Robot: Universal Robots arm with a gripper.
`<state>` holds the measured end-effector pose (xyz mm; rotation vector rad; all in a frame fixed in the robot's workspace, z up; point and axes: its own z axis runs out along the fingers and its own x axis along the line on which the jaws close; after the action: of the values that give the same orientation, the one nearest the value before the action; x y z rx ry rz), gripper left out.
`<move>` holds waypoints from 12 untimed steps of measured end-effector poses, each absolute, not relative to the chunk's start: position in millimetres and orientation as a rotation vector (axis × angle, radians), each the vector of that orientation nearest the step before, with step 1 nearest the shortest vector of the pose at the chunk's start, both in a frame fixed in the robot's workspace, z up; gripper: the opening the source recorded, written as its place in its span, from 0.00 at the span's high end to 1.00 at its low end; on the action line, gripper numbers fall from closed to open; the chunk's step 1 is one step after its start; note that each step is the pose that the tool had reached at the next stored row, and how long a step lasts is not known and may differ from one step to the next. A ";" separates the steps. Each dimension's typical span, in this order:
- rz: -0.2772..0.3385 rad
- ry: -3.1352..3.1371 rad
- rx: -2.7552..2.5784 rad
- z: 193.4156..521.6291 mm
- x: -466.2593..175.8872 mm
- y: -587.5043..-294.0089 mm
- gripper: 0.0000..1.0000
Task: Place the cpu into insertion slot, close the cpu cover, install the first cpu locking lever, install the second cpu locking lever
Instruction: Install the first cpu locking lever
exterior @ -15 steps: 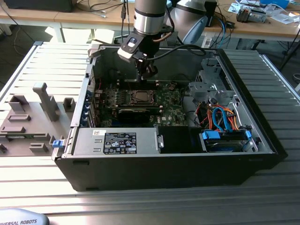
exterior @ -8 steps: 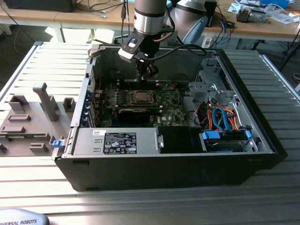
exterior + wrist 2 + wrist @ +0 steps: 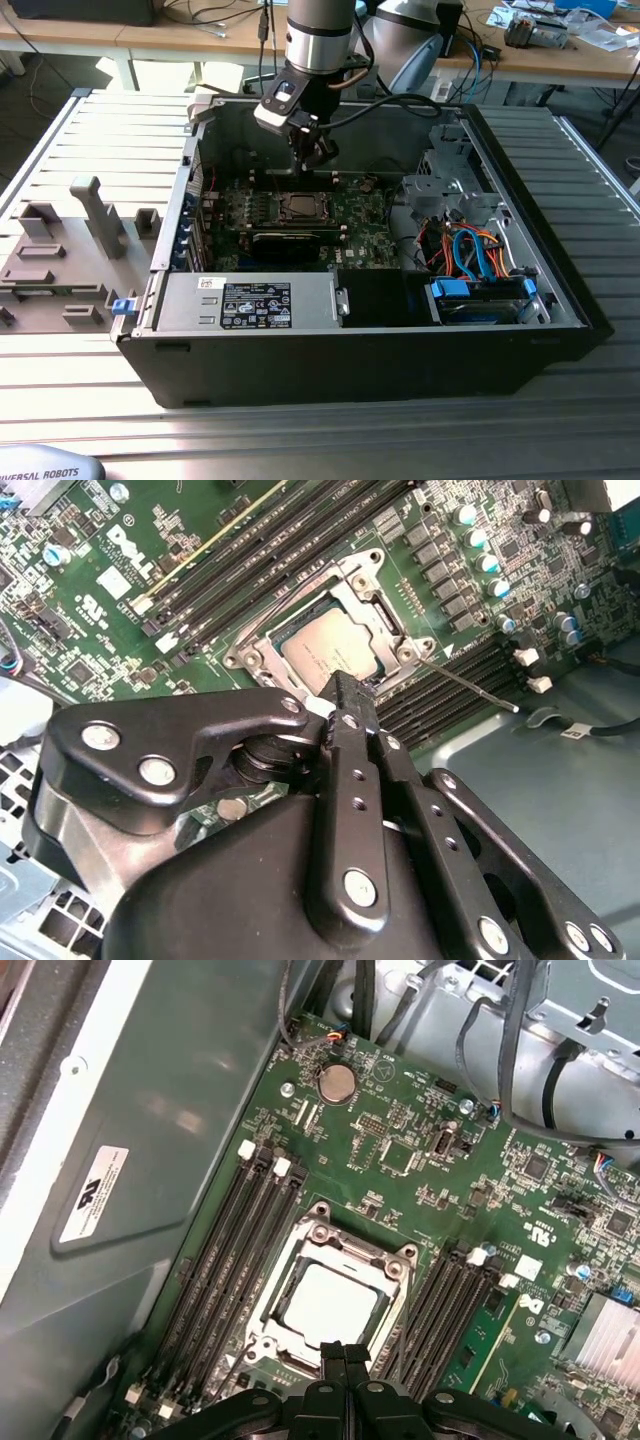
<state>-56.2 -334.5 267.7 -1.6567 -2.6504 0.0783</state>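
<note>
- Hidden: in both wrist views the gripper [image 3: 345, 1352] and its black linkage cover the near edge of the socket [image 3: 318, 1228]. The latches on that edge cannot be read.
- Hard to make out: a thin lever rod [image 3: 470, 685] runs from a corner of the socket out across the memory slots [image 3: 455, 690], and its free end lies clear of the socket. I cannot tell whether a second lever is hooked down.
- In the exterior view the arm's wrist blocks the back wall of the case behind the socket.
- Container: the computer case [image 3: 350, 370] lies open on a ribbed table [image 3: 300, 440]. Inside it are the motherboard [image 3: 370, 235] carrying the socket, a power supply [image 3: 250, 300] well apart from the socket, and a drive bay [image 3: 480, 295] with blue and orange cables, also well apart from it.
- A black card [image 3: 290, 240] stands just beside the socket, between it and the power supply.
- A grey fixture tray [image 3: 60, 270] sits outside the case, well apart from the socket.
- Socket contents: the cpu [image 3: 325, 1300] lies flat in the socket, dull silver top up. The cpu cover [image 3: 396, 1290] lies down flat around it, and the chip shows through its square opening.
- Gripper: fingers pressed together, nothing between them.
- Relation: the fingertips hover in the air above the board, clear of the socket and the cpu cover.
</note>
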 end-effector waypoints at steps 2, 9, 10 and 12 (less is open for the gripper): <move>0.078 -2.655 -1.650 267.7 -56.3 -334.5 0.89; 0.079 -2.678 -1.613 267.7 -56.3 -334.5 0.89; 0.079 -2.681 -1.609 267.7 -56.3 -334.5 0.89; 0.079 -2.686 -1.600 267.7 -56.3 -334.5 0.89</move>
<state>-56.3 -334.5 267.7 -1.6003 -2.6861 0.0789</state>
